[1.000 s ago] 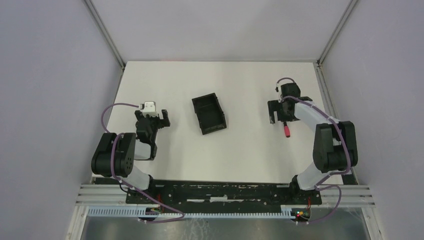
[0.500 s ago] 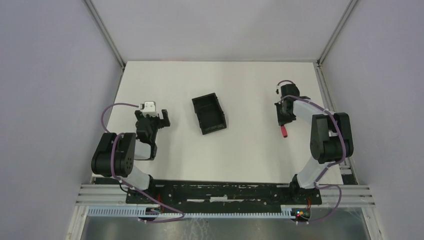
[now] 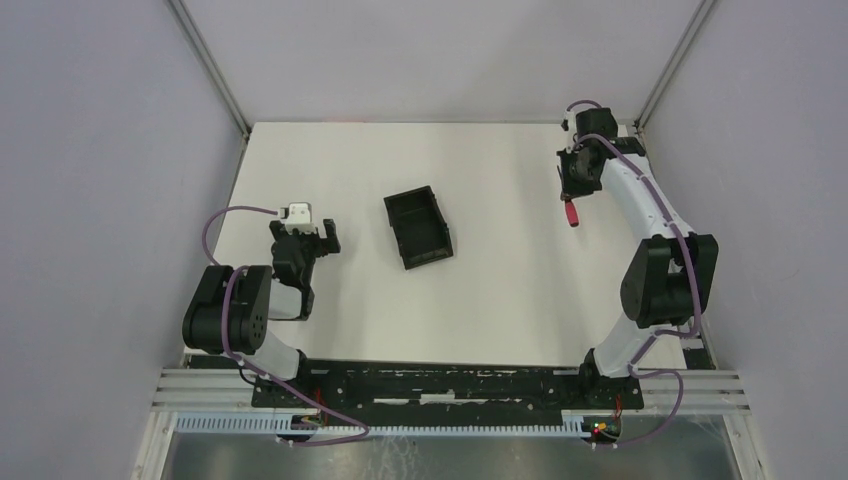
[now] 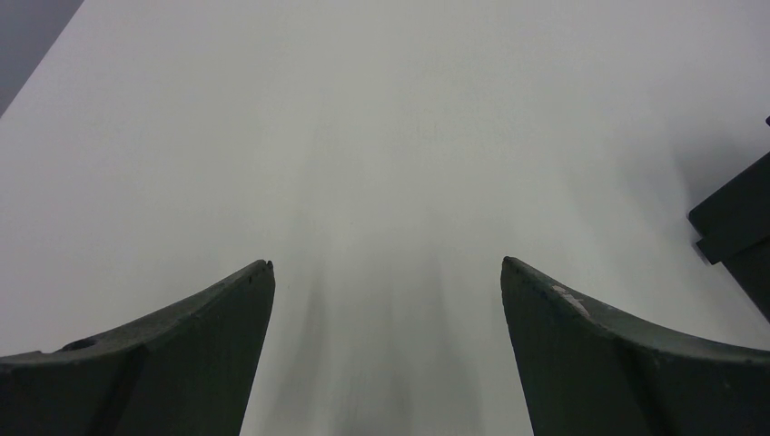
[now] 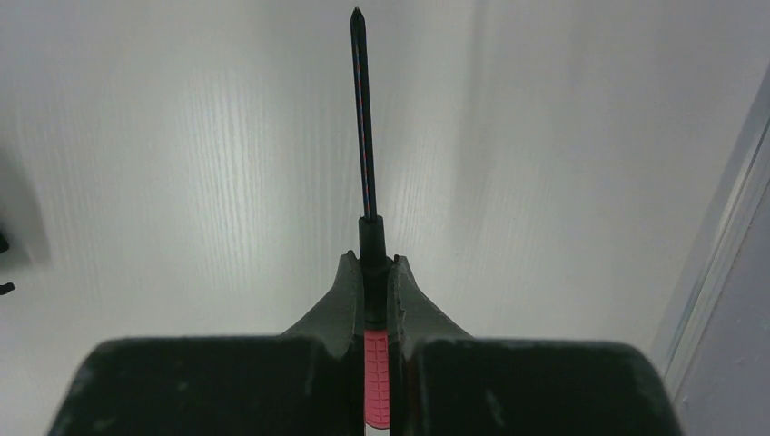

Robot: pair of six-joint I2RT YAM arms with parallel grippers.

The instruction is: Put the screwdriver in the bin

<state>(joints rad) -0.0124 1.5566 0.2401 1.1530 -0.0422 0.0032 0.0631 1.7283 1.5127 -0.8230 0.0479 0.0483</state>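
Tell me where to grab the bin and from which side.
Likely best: pinch one long side wall of the bin from straight above, one finger inside, one outside: it lies flat and open-topped with thin upright walls. The open left tool sits nearest.

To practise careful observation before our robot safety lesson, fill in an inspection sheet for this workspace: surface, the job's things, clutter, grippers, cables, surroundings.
Surface: white table, plain and unmarked.
Job's things: screwdriver clamped in the right gripper, its thin shaft pointing forward and red handle between the fingers; bin mid-table, holding nothing, well apart from the screwdriver.
Clutter: nothing seen.
Grippers: right gripper shut on the screwdriver, near the table's far right corner; left gripper open, holding nothing, close above the table left of the bin.
Cables: purple cables loop along both arms; none lies on the work area.
Surroundings: grey walls, metal corner posts, mounting rail at the near edge.
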